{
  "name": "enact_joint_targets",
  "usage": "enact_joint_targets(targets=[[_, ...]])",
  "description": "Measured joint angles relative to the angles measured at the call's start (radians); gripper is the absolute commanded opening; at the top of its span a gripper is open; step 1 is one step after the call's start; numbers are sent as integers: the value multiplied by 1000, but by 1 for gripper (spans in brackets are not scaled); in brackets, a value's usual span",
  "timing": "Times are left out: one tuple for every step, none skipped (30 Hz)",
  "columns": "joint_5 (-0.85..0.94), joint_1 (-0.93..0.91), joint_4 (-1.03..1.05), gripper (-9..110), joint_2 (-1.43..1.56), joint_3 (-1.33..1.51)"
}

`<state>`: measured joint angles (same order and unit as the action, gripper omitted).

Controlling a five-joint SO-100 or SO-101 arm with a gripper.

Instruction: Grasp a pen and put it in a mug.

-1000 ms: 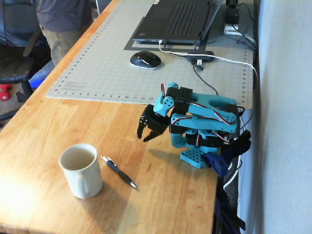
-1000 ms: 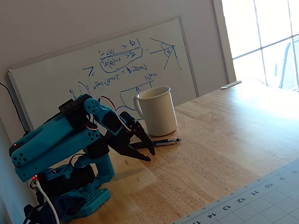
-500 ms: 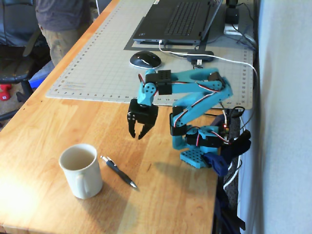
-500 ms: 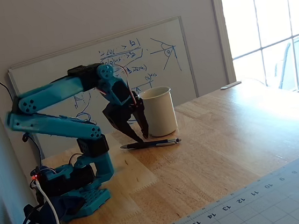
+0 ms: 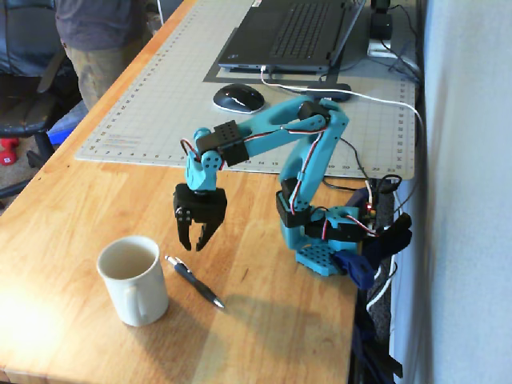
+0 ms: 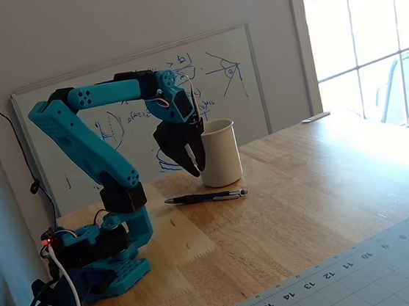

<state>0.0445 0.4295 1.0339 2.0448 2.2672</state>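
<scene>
A slim dark pen (image 5: 194, 281) (image 6: 206, 196) with a silver tip lies flat on the wooden table. Just beside it stands the cream-white mug (image 5: 133, 279) (image 6: 217, 152), upright, handle toward the camera in a fixed view. My gripper (image 5: 195, 246) (image 6: 195, 169) hangs in the air above the pen's silver end, pointing down, fingers slightly apart and nothing between them. It touches neither pen nor mug. The blue arm stretches out from its base (image 5: 324, 240) (image 6: 105, 256).
A grey cutting mat (image 5: 160, 104) carries a laptop (image 5: 288, 36), a black mouse (image 5: 238, 98) and a cable hub. A whiteboard (image 6: 139, 101) leans against the wall behind the mug. A person (image 5: 96, 40) stands at the table's far edge.
The arm has unfolded from its tucked rest pose and reached out over the table. The gripper has travelled toward the pen and mug and now points down above the pen.
</scene>
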Motion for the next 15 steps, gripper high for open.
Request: enact_joint_targets(targets=[[0,15,-6,4,-5,0],[2,28,-11,4,-8,-2],[9,41,-11,4,-8,-2],[18,54,-12,4,-12,-2],[37,64,-12,4,-17,-2],[61,74,-12,4,-20,-2],[89,84,-12,4,-23,-2],[118,95,-12,4,-23,-2],[155,101,-12,4,-23,-2],[190,107,-12,5,-23,-2],[229,110,-12,5,-23,-2],[268,112,-14,5,-23,-2],[316,114,-17,5,-23,-2],[360,114,-18,5,-23,-2],[408,114,-18,5,-23,-2]])
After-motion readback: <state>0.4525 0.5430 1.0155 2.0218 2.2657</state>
